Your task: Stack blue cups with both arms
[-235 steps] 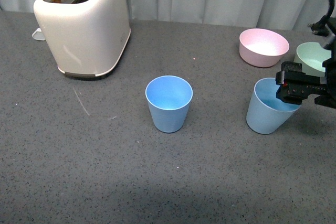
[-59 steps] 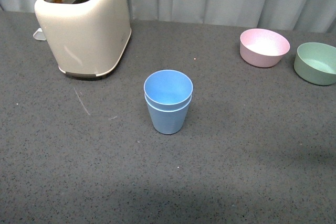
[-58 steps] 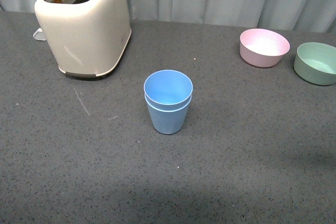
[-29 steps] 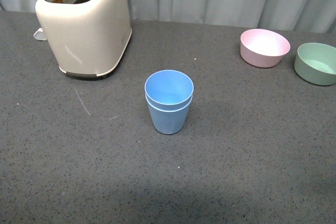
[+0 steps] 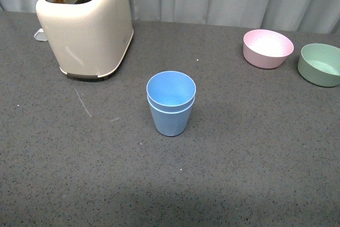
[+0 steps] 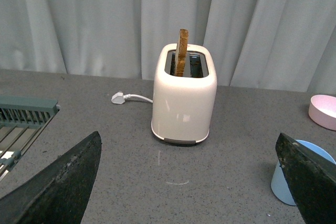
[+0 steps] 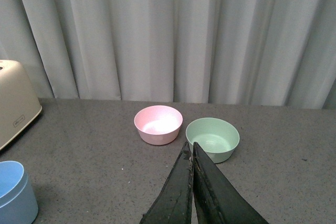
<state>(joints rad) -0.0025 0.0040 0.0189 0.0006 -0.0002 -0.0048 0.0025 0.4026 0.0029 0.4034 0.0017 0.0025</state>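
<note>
The two blue cups [image 5: 170, 103] stand nested, one inside the other, upright in the middle of the grey table. They also show in the left wrist view [image 6: 302, 178] and in the right wrist view [image 7: 14, 192]. Neither arm shows in the front view. My left gripper [image 6: 189, 182] is open and empty, its fingers [image 6: 63, 184] spread wide, raised above the table and well apart from the cups. My right gripper [image 7: 191, 153] is shut and empty, its jaws pressed together, also raised and away from the cups.
A cream toaster [image 5: 85, 25] with a slice of bread stands at the back left. A pink bowl [image 5: 267, 48] and a green bowl [image 5: 320, 64] sit at the back right. A grey rack [image 6: 21, 124] shows in the left wrist view. Curtains hang behind.
Four seconds ago the cups stood apart, the right gripper holding one at the right. Now they are nested in the middle and the arm is out of the front view. Nothing on the table moved over the last second.
</note>
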